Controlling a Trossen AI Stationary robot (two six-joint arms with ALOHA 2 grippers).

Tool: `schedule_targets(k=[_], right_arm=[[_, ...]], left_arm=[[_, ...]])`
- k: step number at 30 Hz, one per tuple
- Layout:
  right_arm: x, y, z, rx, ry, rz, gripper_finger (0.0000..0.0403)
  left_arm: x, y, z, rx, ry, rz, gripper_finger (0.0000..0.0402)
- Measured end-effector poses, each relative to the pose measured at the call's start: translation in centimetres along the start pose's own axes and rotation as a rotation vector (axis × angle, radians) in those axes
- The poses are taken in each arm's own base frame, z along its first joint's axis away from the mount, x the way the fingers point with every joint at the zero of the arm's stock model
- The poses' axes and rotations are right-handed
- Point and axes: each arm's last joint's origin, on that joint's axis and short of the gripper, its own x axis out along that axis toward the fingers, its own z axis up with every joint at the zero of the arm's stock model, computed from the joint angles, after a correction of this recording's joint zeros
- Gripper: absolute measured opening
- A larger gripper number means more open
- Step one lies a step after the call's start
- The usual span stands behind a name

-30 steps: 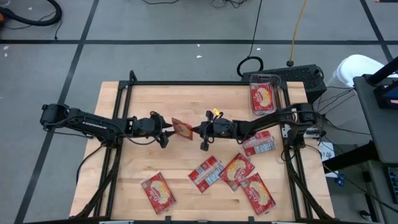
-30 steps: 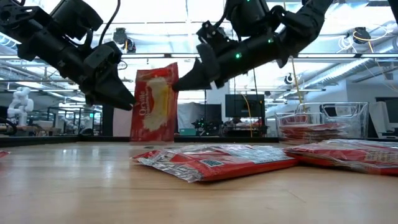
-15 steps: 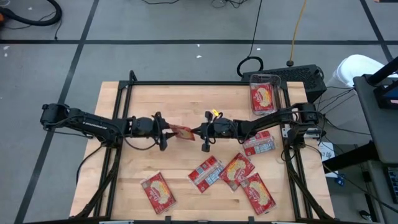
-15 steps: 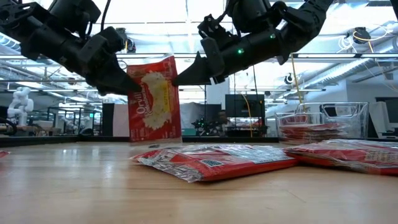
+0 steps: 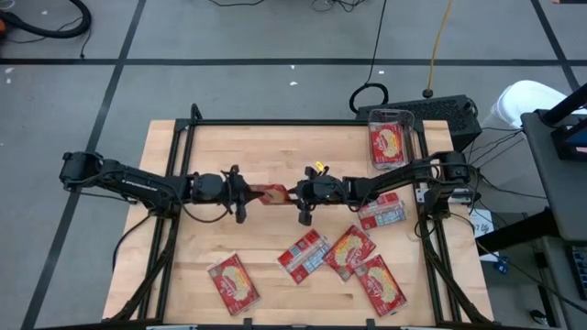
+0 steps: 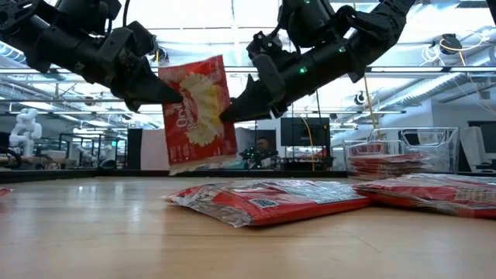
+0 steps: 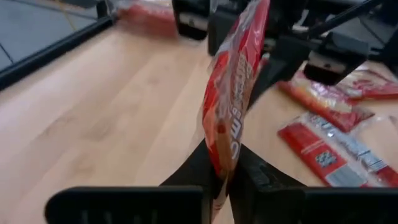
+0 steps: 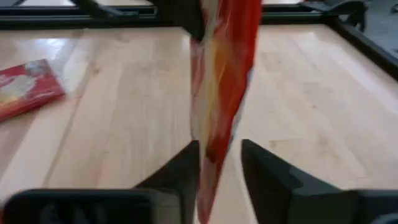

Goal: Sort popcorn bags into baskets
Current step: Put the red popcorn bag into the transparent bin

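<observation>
A red popcorn bag (image 5: 271, 192) sits between left claw (image 5: 249, 193) and right claw (image 5: 292, 193) mid-table.

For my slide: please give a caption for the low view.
Left gripper pinches a red popcorn bag in mid-air; right gripper opens beside it.

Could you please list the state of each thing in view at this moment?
Held popcorn bag: upright, lifted off the table.
Left gripper: shut on that bag's edge.
Right gripper: fingers parted either side of the bag.
Basket: holds a bag.
Other popcorn bags: lying flat on the table.
</observation>
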Motion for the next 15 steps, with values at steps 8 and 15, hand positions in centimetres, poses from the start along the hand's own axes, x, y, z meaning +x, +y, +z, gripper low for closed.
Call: schedule_targets(k=[8,15], right_arm=[[-0.02,-0.01,0.78,-0.003,-0.080,0.012,0.0179],[-0.02,-0.14,0.92,-0.032,-0.094,0.005,0.0084]], left_arm=[[-0.02,-0.09,0.52,-0.003,-0.053,-0.009,0.0034],[-0.02,-0.11,0.59,0.015,-0.060,-0.011,0.0029]])
